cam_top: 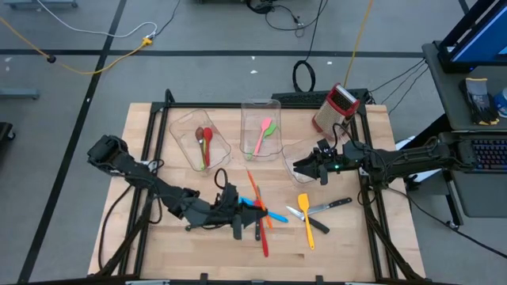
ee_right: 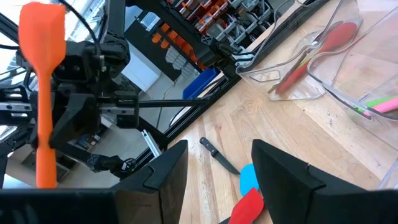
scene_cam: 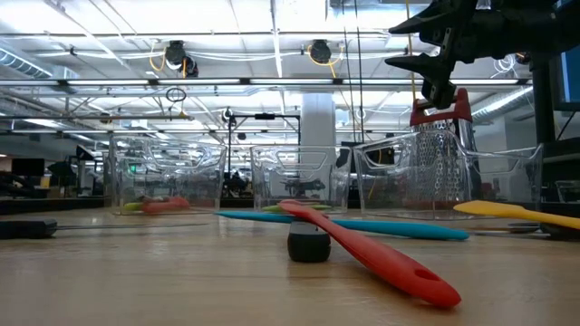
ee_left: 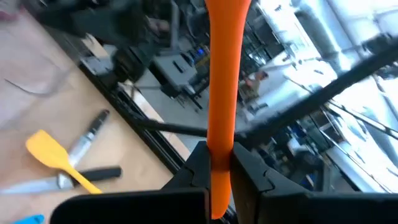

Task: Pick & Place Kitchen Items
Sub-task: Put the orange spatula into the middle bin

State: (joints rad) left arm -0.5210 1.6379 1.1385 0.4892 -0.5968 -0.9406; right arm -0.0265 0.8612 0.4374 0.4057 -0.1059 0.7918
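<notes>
Gripping an orange spatula (ee_left: 219, 93) low in the frame's centre, the left gripper (ee_left: 219, 171) is clamped; the right gripper (ee_right: 214, 165), centre-right, apparently holds nothing, fingers apart.

A: Where is free room?
B: The bare wooden table (cam_top: 142, 150) at the left edge.
A: Obstacles?
B: Three clear plastic bins (cam_top: 261, 107) behind, and a red-topped metal box grater (cam_top: 336, 108).

We're looking at a pale wooden table (cam_top: 158, 245). Three clear bins (cam_top: 261, 119) stand along its far side, a box grater (cam_top: 334, 108) by the far right corner. Lying loose up front: a red spatula (scene_cam: 381, 256), a blue spatula (scene_cam: 362, 226), a yellow spatula (cam_top: 306, 220) and black-handled knives (cam_top: 329, 206).
</notes>
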